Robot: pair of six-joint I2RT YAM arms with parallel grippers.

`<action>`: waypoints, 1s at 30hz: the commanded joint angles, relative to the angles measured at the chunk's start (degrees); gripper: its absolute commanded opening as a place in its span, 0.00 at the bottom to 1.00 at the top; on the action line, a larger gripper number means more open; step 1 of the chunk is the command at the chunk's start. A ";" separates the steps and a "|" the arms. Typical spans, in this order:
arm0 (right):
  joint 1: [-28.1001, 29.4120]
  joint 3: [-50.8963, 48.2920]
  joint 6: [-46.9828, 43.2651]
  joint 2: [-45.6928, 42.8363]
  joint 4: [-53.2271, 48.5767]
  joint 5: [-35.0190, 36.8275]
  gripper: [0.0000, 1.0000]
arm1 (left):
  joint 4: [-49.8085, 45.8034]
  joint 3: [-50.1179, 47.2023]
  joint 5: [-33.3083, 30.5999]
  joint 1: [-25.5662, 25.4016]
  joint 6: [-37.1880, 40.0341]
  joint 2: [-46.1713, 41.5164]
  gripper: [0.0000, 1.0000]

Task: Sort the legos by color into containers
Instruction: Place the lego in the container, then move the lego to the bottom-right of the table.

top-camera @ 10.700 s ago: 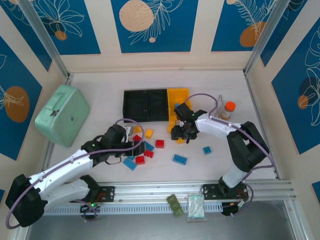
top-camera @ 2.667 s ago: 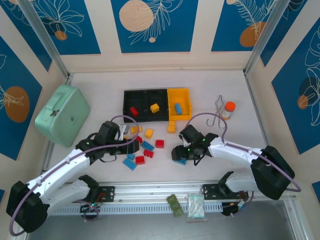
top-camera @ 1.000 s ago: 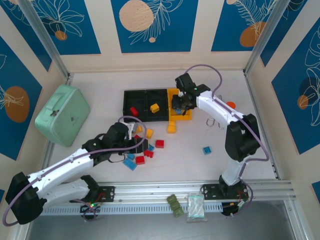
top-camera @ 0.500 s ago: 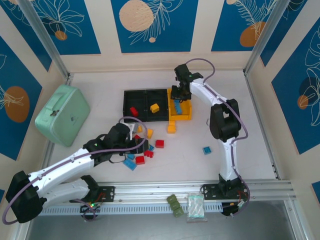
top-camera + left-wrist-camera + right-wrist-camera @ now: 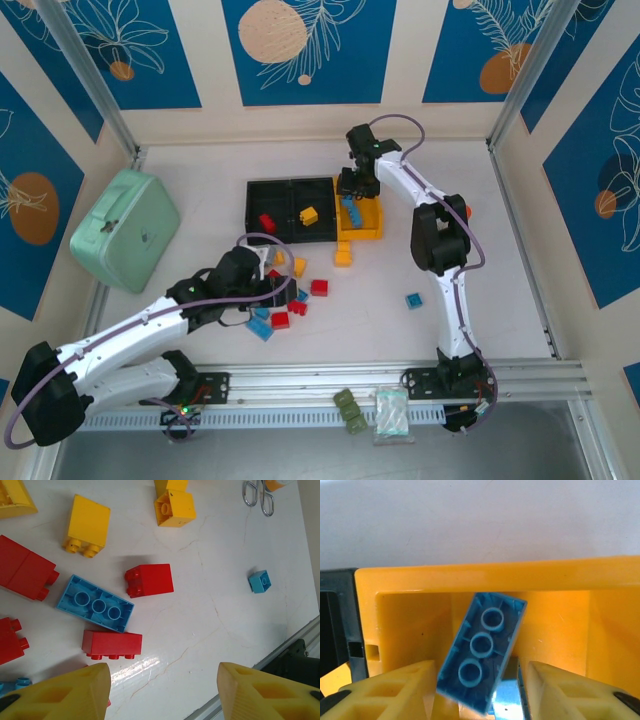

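Blue and hollow side up, a long lego brick (image 5: 481, 650) tilts over the yellow bin (image 5: 470, 577), loose between the right gripper (image 5: 480, 680) jaws, which stand wider than it. The left gripper (image 5: 162, 685) hovers partly spread and empty above loose red, yellow and blue legos (image 5: 95, 605) on the white table (image 5: 225, 605).

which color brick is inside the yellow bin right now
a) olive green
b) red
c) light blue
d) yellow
c: the right wrist view looks down into the yellow bin, where a light blue brick lies tilted with its hollow underside facing the camera.
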 commanded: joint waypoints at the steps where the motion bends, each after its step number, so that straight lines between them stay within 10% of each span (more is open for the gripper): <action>1: 0.74 -0.90 0.01 -4.44 -1.31 0.02 0.52 | -0.41 0.06 -1.18 -0.75 -0.50 -0.92 0.58; 19: 4.92 -36.66 0.90 -39.84 7.34 -1.16 0.55 | -4.48 4.86 -1.90 -0.71 6.98 3.31 0.60; 30: -2.07 -61.56 5.47 -56.98 4.72 -0.08 0.65 | 2.76 9.10 4.23 -7.13 13.13 14.01 0.63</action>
